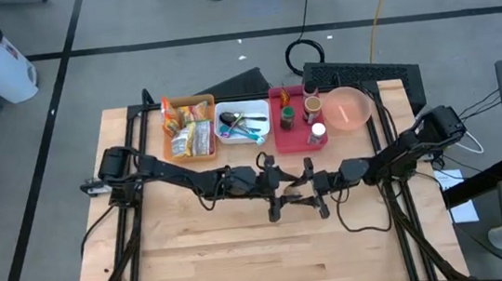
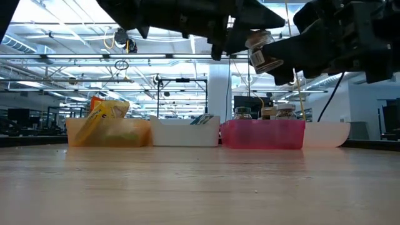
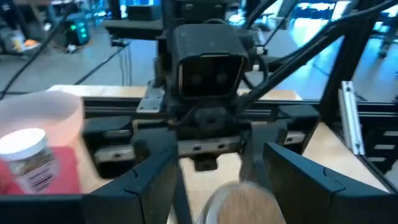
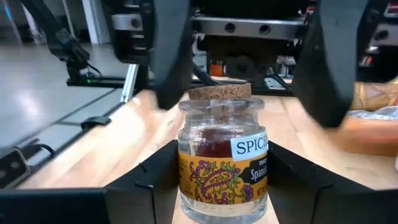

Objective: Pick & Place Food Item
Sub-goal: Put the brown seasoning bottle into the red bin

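Observation:
A glass spice jar (image 4: 222, 163) with a cork lid (image 3: 239, 202) and a yellow patterned label hangs high over the table's middle (image 2: 262, 53). My right gripper (image 4: 224, 183) is shut on it, reaching in from the table's right (image 1: 310, 188). My left gripper (image 1: 284, 189) faces it from the table's left. It is open (image 3: 217, 177), with one finger on either side of the jar's cork top and a gap to the jar on both sides. My right gripper pinches the lower part of the jar's glass body (image 4: 186, 190) between its two fingers (image 4: 146, 180). The fingers lie level and come from the table's right. The jar stands nearly upright, cork up, lifted clear of the table.
Along the far edge stand an orange bin (image 1: 175, 147) with snack packets, a white bin (image 1: 221, 125) with utensils, a red bin (image 1: 293, 141) with several jars, and a pink bowl (image 1: 349, 109). Bare wood fills the near half (image 1: 264, 261).

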{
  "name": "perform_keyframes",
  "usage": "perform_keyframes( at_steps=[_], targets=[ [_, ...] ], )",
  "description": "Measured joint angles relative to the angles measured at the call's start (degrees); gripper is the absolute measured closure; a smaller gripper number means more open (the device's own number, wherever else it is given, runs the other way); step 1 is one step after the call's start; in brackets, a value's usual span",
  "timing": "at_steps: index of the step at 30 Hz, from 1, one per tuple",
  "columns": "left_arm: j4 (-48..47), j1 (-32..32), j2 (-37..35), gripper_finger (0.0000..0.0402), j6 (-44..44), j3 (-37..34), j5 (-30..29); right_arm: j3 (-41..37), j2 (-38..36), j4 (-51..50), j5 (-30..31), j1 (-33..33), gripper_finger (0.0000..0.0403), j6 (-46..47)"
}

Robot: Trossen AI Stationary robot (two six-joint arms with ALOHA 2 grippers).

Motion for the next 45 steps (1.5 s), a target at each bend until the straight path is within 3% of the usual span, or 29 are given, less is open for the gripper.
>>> perform_keyframes(
  at_steps=[5,11,19,23,32,45],
  targets=[
    [-1.00,-0.01,1.00,0.0161,0.95,-0.02,-1.73,1.16,0.00,-2.48,0.57,-0.03,0.0217,-1.31],
    [-0.79,-0.65,-2.57,0.0161,6.17,-0.04,-3.69,0.96,-0.02,-2.83,-0.32,0.07,0.0217,-1.44],
    [-21.61,-2.70,-11.32,0.0162,4.37,-0.04,-14.21,0.96,-0.02,-2.53,0.10,0.09,0.0217,-2.07],
    [-27.53,-3.98,-12.71,0.0191,3.19,-0.04,-16.34,0.94,-0.61,-2.12,0.17,0.09,0.0216,-2.07],
    [-28.92,-3.20,-11.88,0.0295,-1.54,-0.09,-11.96,0.91,-0.85,0.12,0.28,0.01,0.0216,-2.67],
    [-23.43,-2.56,-7.44,0.0309,-3.40,-0.17,-7.09,0.81,-0.87,3.28,0.22,-0.35,0.0217,-4.04]
  ],
)
